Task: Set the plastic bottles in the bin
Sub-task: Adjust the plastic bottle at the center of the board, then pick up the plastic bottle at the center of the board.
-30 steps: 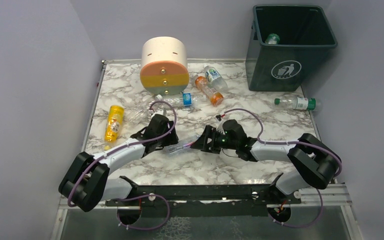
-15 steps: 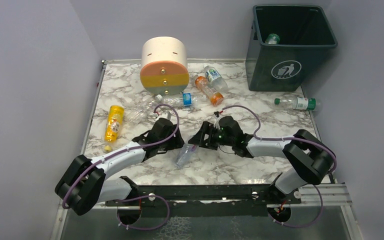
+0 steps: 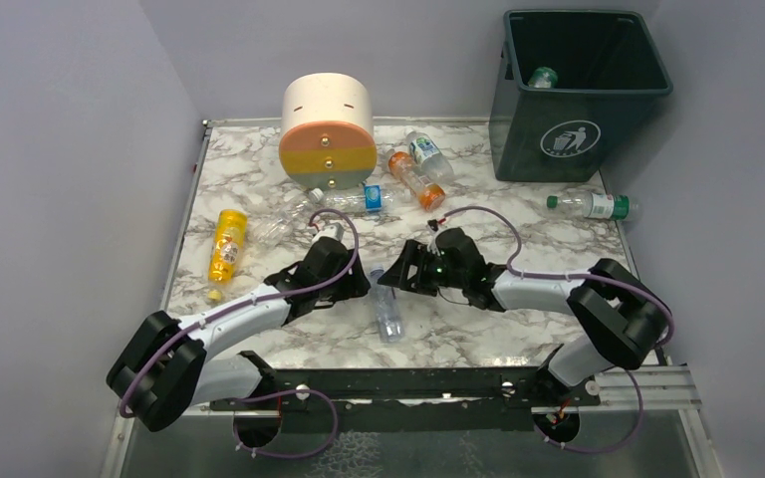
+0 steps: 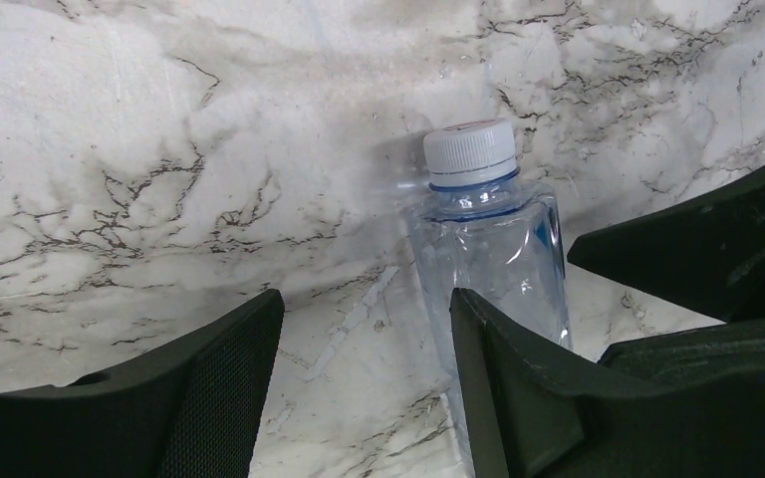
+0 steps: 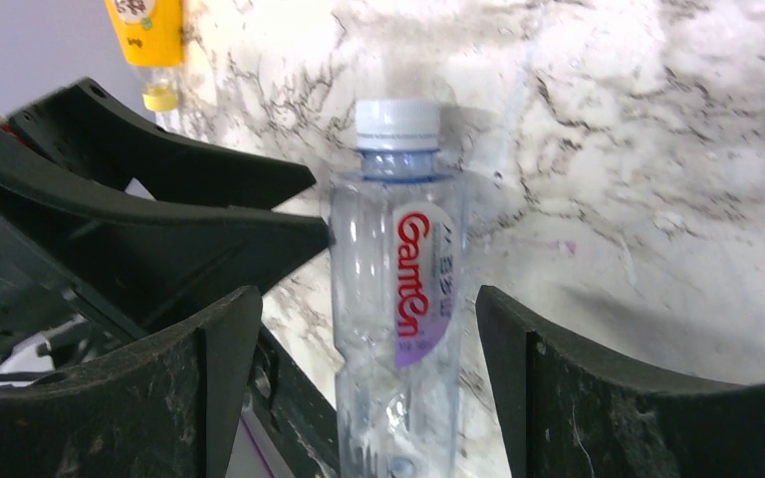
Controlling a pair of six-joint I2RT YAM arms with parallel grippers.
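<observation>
Top external view: clear bottle (image 3: 388, 314) lies on its side on the marble surface (image 3: 518, 239), near the middle, just under and in front of the two gripper tips, which almost meet. Right wrist view has it between the fingers of the right gripper (image 3: 390, 279), white cap pointing away from the camera, red lettering on the label. The jaws are apart with a gap on each side, not clamped. The left gripper (image 3: 356, 284) has its jaws apart too, with only bare marble between them, and the bottle sits outside them, just beside one finger. Well apart from this on the left lies a yellow bottle (image 3: 227, 244). Farther back are a crushed clear bottle (image 3: 279, 224) and a blue-labelled bottle (image 3: 351, 199), both near the cream drawer unit (image 3: 327, 129). Right of that unit lie an orange bottle (image 3: 416, 179) and another clear bottle (image 3: 426, 152), side by side. A green-labelled bottle (image 3: 593, 205) lies at the right edge, near the bin (image 3: 518, 129). The bin stands upright at the far right corner with one bottle inside (image 3: 543, 76), only its top showing.
</observation>
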